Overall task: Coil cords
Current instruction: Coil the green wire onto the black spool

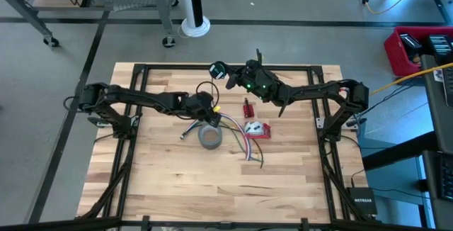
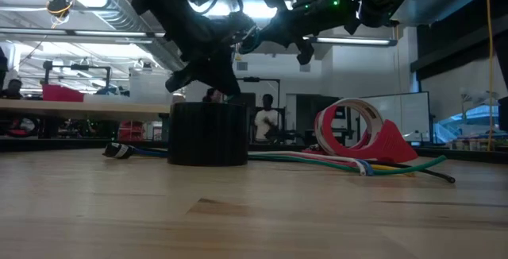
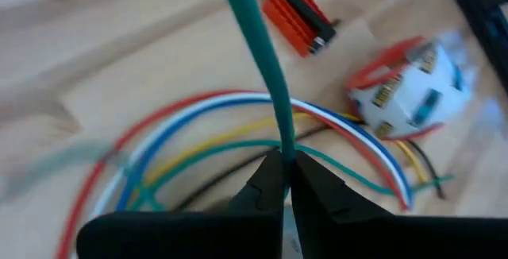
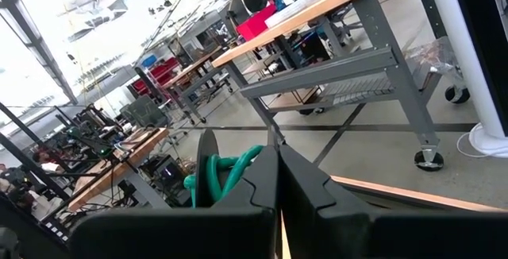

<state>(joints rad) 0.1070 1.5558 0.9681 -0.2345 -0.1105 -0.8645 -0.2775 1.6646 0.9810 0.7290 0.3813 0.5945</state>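
Pincers above bench (image 1: pixel 156 181): my left pincer (image 3: pixel 284 181) is clamped on the green cord (image 3: pixel 258 60); my right pincer (image 4: pixel 278 181), raised farther back, grips its coiled end (image 4: pixel 226 172).

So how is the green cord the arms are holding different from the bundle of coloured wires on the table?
The green cord is a single strand lifted off the wood, pinched by the left gripper and partly looped at the right gripper. The coloured wires are several strands in red, white, blue, yellow and green, lying loose and flat beside the grey tape roll, touched by neither gripper. Both are thin and flexible.
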